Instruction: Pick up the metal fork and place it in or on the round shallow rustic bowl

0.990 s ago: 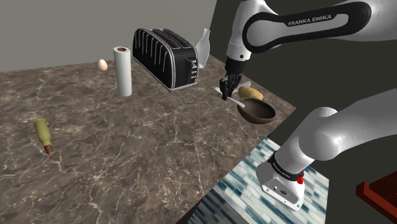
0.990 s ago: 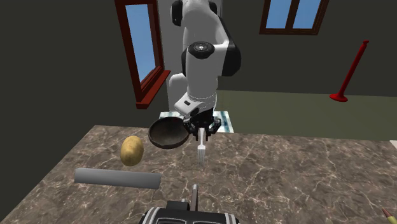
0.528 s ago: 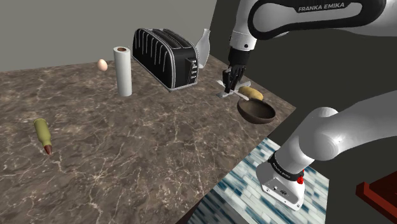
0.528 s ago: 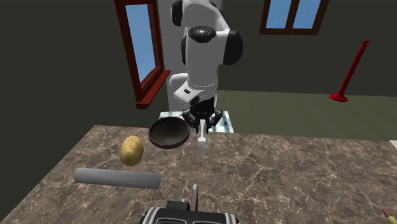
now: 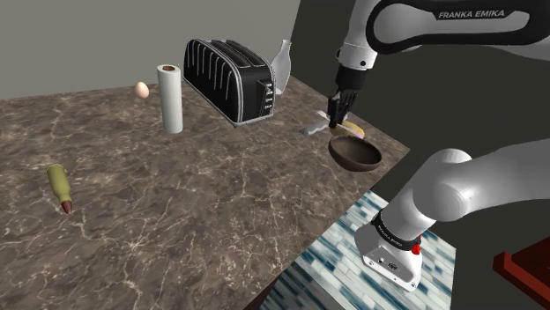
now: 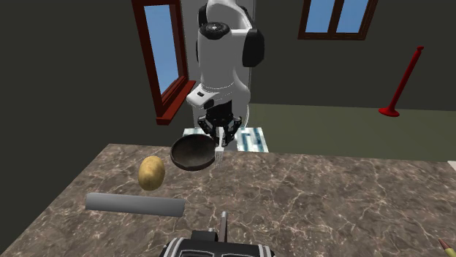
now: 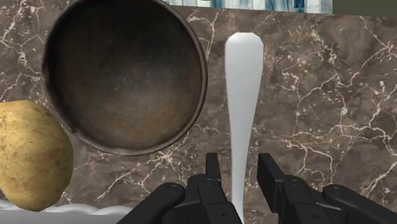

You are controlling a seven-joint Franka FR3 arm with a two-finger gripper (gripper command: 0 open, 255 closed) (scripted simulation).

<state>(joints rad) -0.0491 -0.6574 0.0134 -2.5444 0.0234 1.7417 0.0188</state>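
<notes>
Pick-up part looks done: the pale fork (image 7: 243, 95) is gripped in the clenched claw (image 7: 240, 163) and held clear of the marbled bench (image 7: 324, 121), just beside the dark round bowl (image 7: 124, 76), not over it. Left to do: fork gets shifted over the bowl and released.

bowl (image 7: 124, 76): dark brown, round, upright | fork (image 7: 243, 95): white, aloft just beside it
</notes>
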